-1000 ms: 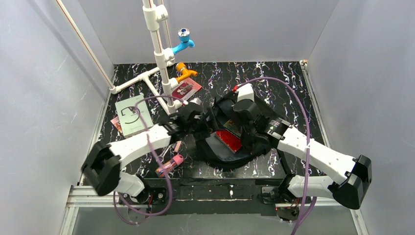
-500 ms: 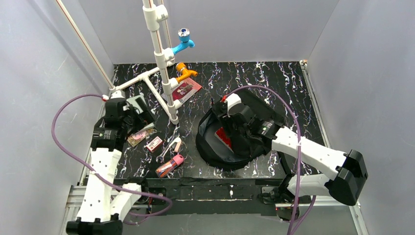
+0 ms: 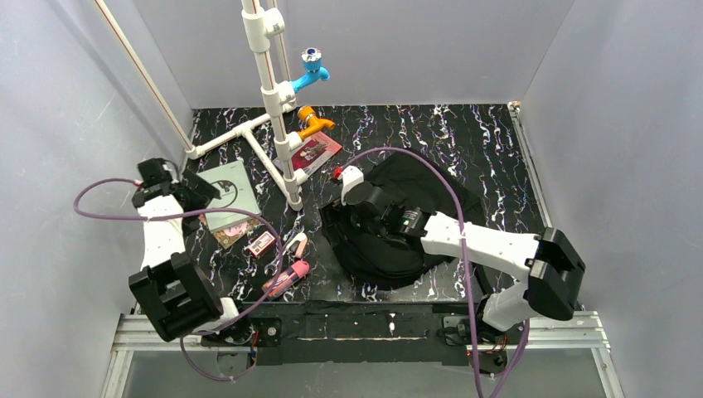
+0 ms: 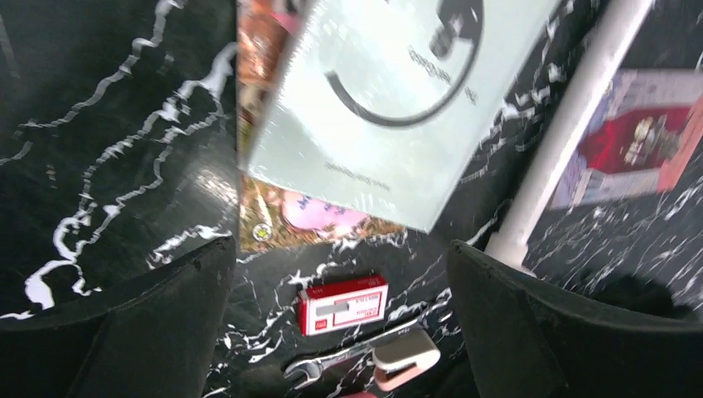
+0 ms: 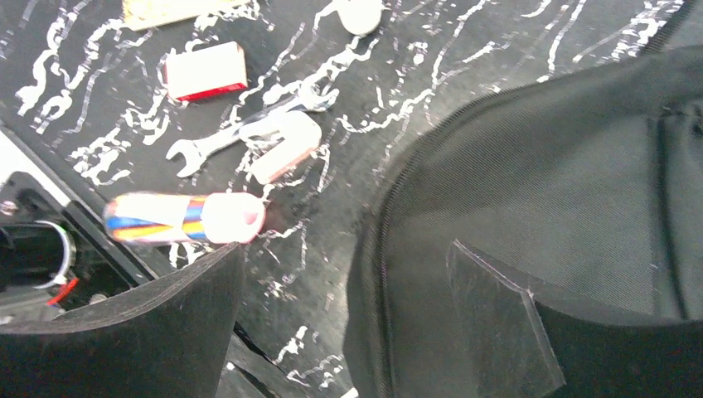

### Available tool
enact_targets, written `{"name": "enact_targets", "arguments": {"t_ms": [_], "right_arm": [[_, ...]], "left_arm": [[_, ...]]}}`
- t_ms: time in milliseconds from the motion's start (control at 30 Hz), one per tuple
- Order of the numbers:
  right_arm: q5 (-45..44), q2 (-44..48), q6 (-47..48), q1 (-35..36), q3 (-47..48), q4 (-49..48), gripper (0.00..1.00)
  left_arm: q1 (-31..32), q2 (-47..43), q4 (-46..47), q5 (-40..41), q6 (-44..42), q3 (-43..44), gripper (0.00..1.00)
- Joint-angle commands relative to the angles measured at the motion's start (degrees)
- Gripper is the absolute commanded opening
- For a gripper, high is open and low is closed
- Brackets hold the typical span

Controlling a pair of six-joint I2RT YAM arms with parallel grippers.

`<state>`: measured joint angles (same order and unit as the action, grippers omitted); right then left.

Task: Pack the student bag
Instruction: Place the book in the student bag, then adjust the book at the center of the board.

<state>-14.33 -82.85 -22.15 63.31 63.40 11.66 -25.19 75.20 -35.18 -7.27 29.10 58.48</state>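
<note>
Since the earlier frames the left arm has swung from the bag at the centre out to the left edge of the frame, and the red item once visible in the bag's open mouth no longer shows. The student bag (image 3: pixel 398 224) lies right of centre on the desk (image 3: pixel 489 149), its black fabric folded over so its contents cannot be seen. The right tool (image 3: pixel 344 217) hangs at the bag's left edge, its fingers spread with nothing between them. The left tool (image 3: pixel 203 195), also spread and empty, hovers over the pale green book (image 4: pixel 390 99) at mid-left. Below the book lie a red box (image 4: pixel 342 303), a wrench (image 5: pixel 240 133) and a striped pink pouch (image 5: pixel 184 220).
</note>
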Motion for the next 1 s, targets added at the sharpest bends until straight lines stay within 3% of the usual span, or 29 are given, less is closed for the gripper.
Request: {"name": "enact_targets", "arguments": {"t_ms": [0,333,533,667,800,967], "right_arm": [[8.1,-3.7,-3.6,-0.3,1.5,-12.1,0.98],[13.8,-14.1,-2.1,0.4,1.9,-20.5,0.98],[5.1,-22.1,4.6,5.6,9.3,-19.9,0.97],[-2.7,-27.4,12.8,8.3,15.4,-17.5,0.96],[-5.5,-31.0,21.7,8.8,19.7,-16.3,0.90],[-4.7,-32.6,35.4,8.8,19.4,-21.2,0.83]], "left_arm": [[-4.9,2.9,3.2,-3.6,-0.3,3.2,0.96],[-5.3,15.6,9.5,-9.0,-5.0,4.7,0.82],[-4.6,18.4,8.1,-9.6,-5.2,3.2,0.73],[-4.3,18.2,5.4,-11.8,-5.1,2.8,0.55],[-4.2,15.1,6.3,-12.6,-5.2,1.0,0.27],[-4.0,14.9,7.9,-18.2,-2.7,0.2,0.15]]}}
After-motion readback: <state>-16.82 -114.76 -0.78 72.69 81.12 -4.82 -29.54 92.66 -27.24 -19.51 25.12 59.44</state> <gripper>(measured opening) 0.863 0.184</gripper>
